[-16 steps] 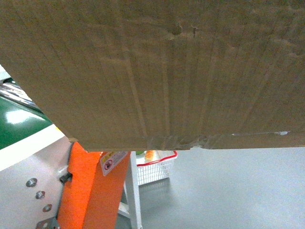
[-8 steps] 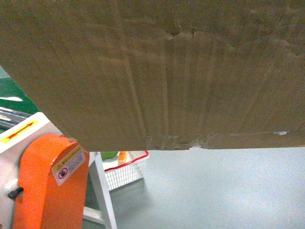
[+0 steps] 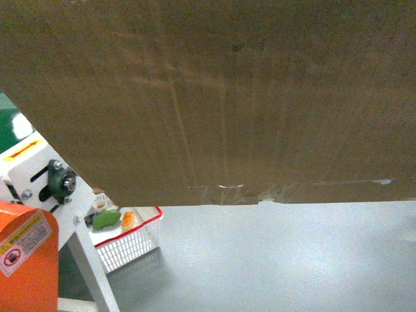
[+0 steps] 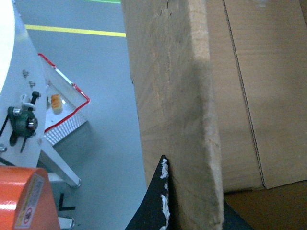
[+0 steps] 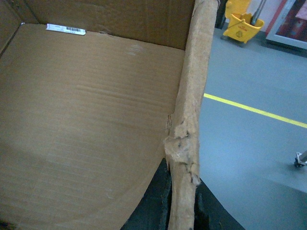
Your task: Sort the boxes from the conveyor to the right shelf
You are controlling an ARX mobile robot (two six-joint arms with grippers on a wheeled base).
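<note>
Cardboard fills most of the head view: the carton [image 3: 221, 97] is held up close to the camera, its taped bottom seam running along its lower edge, and it blocks everything behind.

Left gripper [image 4: 165, 201] has black fingers [image 4: 156, 206] clamped on the carton's left wall, one finger outside, the other mostly hidden behind the torn edge. Right gripper [image 5: 184, 203] grips the ragged right wall likewise, dark fingers [image 5: 151, 203] on either side.

Both wrist views show the carton's interior, the right one with a white barcode sticker [image 5: 66, 29] at the far inner corner.

Below left, the conveyor [image 3: 8, 127] shows as a green sliver over a white frame and orange base [image 3: 23, 266]. A red-rimmed white basket [image 3: 130, 237] stands on the grey floor [image 3: 292, 260] beyond. Farther off, a yellow floor line [image 5: 254, 110] and a yellow mop bucket [image 5: 242, 17] appear.
</note>
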